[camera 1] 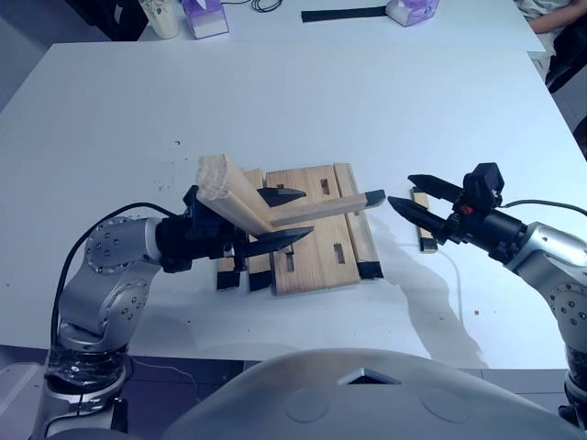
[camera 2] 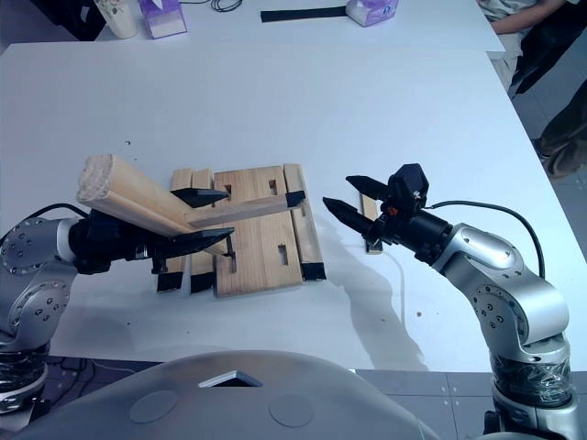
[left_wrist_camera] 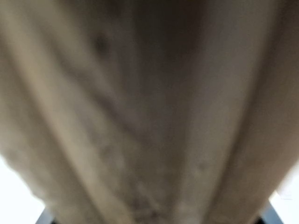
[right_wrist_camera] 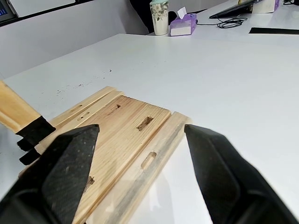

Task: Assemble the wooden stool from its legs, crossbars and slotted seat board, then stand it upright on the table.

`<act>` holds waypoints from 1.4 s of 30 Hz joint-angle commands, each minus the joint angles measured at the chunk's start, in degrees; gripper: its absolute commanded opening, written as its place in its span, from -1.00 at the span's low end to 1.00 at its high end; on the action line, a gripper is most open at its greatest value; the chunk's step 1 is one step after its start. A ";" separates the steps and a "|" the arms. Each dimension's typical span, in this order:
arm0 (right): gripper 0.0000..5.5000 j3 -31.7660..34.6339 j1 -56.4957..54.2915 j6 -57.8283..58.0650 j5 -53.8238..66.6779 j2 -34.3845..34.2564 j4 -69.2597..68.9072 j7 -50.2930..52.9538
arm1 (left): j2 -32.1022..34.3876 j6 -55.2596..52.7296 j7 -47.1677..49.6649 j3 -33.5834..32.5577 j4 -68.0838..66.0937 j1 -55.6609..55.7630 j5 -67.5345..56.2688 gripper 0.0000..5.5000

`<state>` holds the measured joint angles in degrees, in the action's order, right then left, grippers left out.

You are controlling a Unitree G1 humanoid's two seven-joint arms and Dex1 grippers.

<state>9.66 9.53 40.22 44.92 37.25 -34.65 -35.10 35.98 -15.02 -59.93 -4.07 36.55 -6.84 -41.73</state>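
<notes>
The left gripper (camera 1: 305,214) is raised over the near left of the table (camera 1: 293,101), pinching a wooden part between its black fingers. That part is a thick leg (camera 1: 234,194), raw end tilted up toward the robot's left. A thinner bar (camera 1: 339,206) with a black tip runs from the leg to the right, above the board (camera 1: 312,252). I cannot tell how leg and bar are joined.

The slotted board lies flat on the table. Two pieces (camera 2: 181,177) with black ends lie against its left side, and a strip (camera 2: 310,243) lies along its right edge. A short piece (camera 1: 424,229) lies near, further right.

The right gripper (camera 1: 404,190) hovers just right of the board, over the short piece, fingers spread and empty.
</notes>
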 commanded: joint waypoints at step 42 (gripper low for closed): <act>0.22 -0.91 -2.33 3.61 1.33 0.28 -0.95 -0.96 | -2.24 18.59 -4.27 8.37 -11.45 -5.24 13.44 -0.26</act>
<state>9.01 7.72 43.17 45.65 37.16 -35.06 -36.11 33.22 3.80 -64.34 3.71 26.15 -11.66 -29.71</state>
